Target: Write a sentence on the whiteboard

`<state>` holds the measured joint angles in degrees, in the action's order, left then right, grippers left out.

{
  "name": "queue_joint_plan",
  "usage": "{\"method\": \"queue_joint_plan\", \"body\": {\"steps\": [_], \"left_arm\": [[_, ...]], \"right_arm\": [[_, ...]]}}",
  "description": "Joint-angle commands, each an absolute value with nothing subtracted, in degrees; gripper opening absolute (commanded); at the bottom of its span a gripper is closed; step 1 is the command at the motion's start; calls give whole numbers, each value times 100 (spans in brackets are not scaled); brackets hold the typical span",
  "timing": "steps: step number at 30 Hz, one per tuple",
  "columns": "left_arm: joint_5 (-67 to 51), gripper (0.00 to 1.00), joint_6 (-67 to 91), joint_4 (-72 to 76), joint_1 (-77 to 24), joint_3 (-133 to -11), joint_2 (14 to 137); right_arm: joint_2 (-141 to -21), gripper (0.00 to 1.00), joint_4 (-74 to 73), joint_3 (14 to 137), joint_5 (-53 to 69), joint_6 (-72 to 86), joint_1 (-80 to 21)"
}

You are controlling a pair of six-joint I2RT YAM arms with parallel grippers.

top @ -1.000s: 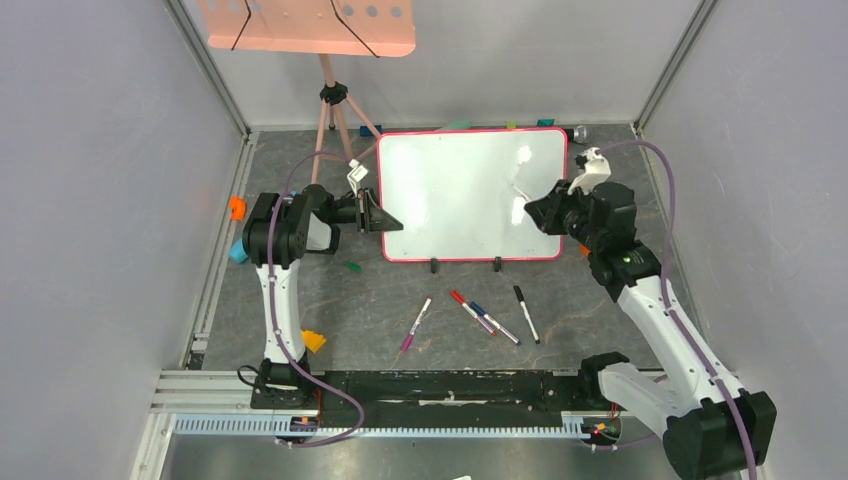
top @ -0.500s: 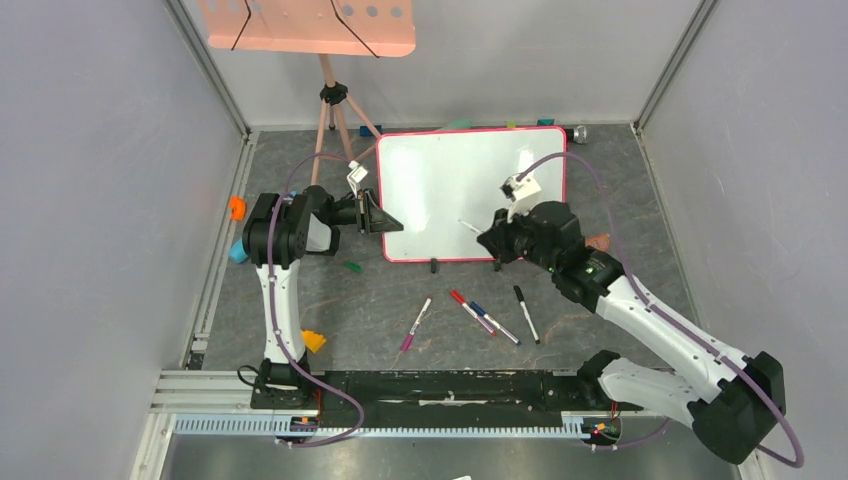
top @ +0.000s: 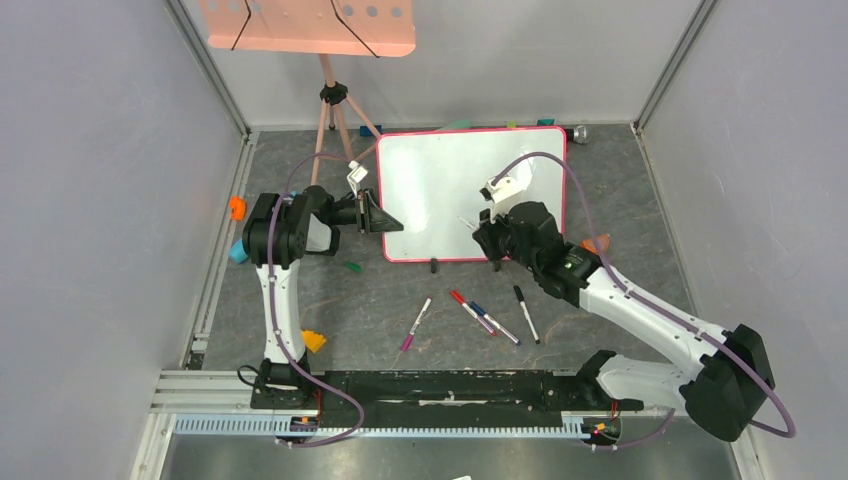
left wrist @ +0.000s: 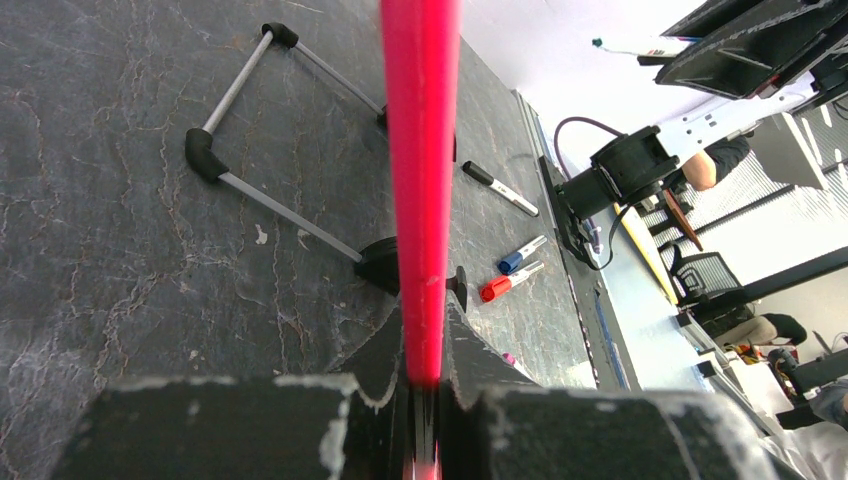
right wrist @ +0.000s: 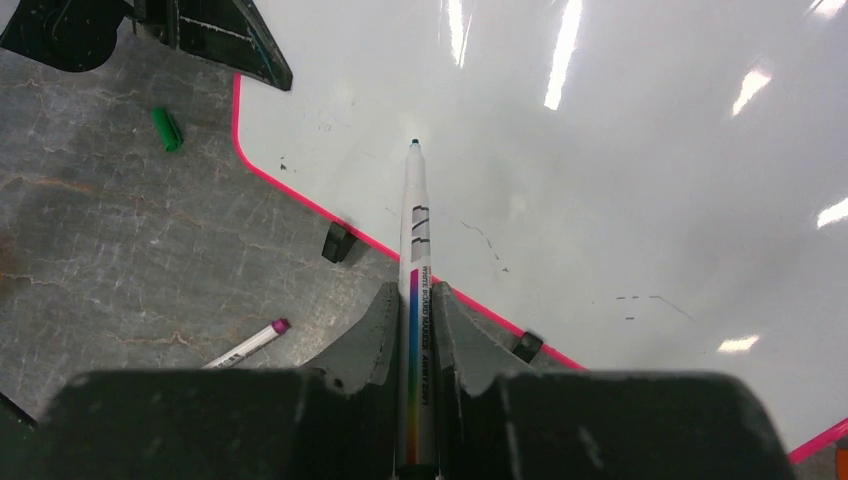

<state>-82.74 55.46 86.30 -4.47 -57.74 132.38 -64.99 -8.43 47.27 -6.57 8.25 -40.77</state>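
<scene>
The whiteboard [top: 440, 185] stands tilted on two small black feet, its pink-red frame [left wrist: 420, 150] pinched at the left edge by my left gripper [top: 385, 220] [left wrist: 422, 335], which is shut on it. My right gripper [top: 482, 232] [right wrist: 412, 295] is shut on a white marker [right wrist: 415, 235] with a rainbow stripe. Its uncapped green tip points at the lower left part of the board [right wrist: 620, 150]; I cannot tell whether it touches. No sentence shows on the white face, only faint grey specks.
A green cap [top: 351, 266] lies left of the board. A purple [top: 415, 323], a red [top: 466, 308], a blue [top: 495, 323] and a black marker [top: 526, 314] lie in front. A pink perforated tray on a tripod [top: 305, 25] stands at the back left. Small coloured blocks [top: 237, 207] lie about.
My right arm has swung left from the board's right edge to its lower middle, carrying the marker over the white face. The left gripper and board have not moved.
</scene>
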Motion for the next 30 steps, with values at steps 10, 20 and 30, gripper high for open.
{"method": "queue_joint_plan", "body": {"steps": [10, 20, 30], "left_arm": [[-7849, 2, 5323, 8921, -416, -5807, 13452], [-7796, 2, 5321, 8921, -421, -5766, 13438], [-7797, 2, 5335, 8921, -427, -5774, 13440]], "right_arm": [[-6750, 0, -369, 5228, -889, 317, -4113], [-6852, 0, -533, 5396, -1163, 487, -4088], [-7636, 0, -748, 6646, -892, 514, -4033]]}}
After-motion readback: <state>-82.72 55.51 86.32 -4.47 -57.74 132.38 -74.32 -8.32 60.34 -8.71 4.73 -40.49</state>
